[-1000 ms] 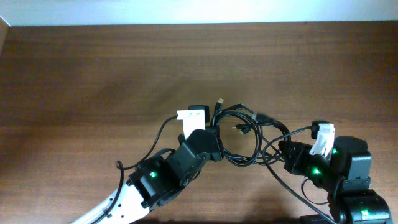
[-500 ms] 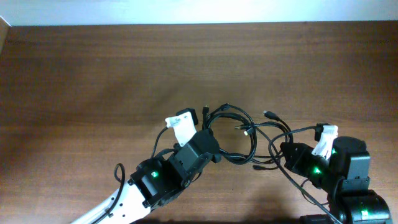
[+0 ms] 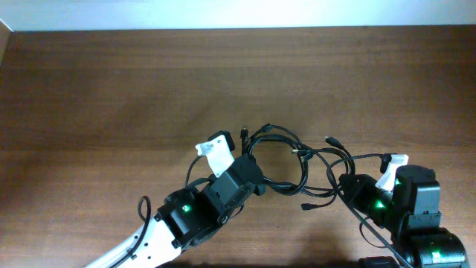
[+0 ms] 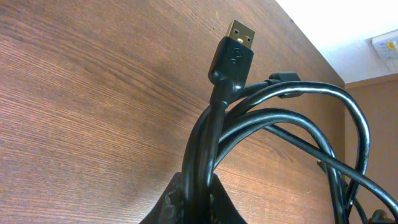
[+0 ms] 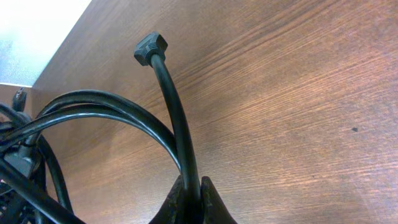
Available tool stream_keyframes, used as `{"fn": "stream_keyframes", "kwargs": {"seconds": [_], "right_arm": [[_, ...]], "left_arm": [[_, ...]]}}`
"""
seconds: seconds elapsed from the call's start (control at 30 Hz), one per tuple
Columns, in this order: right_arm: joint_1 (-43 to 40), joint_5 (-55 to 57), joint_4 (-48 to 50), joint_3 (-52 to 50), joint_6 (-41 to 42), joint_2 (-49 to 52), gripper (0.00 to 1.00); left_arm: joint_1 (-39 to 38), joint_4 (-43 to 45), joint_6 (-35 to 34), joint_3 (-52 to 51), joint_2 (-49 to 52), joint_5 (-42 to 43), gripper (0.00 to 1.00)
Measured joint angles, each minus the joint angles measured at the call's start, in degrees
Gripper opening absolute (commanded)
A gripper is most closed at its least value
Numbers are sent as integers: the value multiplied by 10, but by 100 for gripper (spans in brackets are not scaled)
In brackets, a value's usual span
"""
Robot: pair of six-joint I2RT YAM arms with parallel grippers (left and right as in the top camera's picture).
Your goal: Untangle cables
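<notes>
- Over the last second the 2 claws have drawn apart. The left claw (image 3: pixel 247 165) has slid left and back toward its arm, and the right claw (image 3: pixel 348 187) has slid right. The cables (image 3: pixel 279 135) were already a loose tangle and have spread only slightly.
- The left claw sits touching the left side of the main loop (image 3: pixel 303 173). It is pinched narrow on a bunch of about 3 strands. 1 of them ends in a USB plug (image 4: pixel 235 46) that stands up just past the fingers.
- The right claw is well to the right of the main loop. It is clamped fully on a thin cord that rises to a small black plug (image 5: pixel 151 48). I cannot tell whether a second strand is caught there too.
- The tangle hangs in the air between the 2 claws. Its long axis runs from 1 claw to the other.
- The left claw is the nearer to the main loop. Only a few crossing strands bridge the loop to the right claw.
- 2 loose ends trail out on the right side of the main loop.
- Judgement: further pulling along that axis should tighten the crossings beside the loop rather than free them.
</notes>
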Motion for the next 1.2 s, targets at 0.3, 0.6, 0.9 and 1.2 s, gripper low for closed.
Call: {"fn": "stream_keyframes", "kwargs": {"seconds": [0.3, 0.6, 0.9, 1.2], "right_arm": [[2, 30, -28, 0, 29, 0, 4], [2, 46, -34, 0, 58, 1, 4], [-2, 110, -39, 0, 59, 14, 99], [-2, 90, -6, 0, 29, 14, 100]], "left_arm": [[-4, 2, -7, 0, 2, 3, 0], [-4, 2, -79, 0, 2, 3, 0], [9, -13, -63, 0, 2, -56, 0], [9, -10, -36, 0, 2, -72, 0]]}}
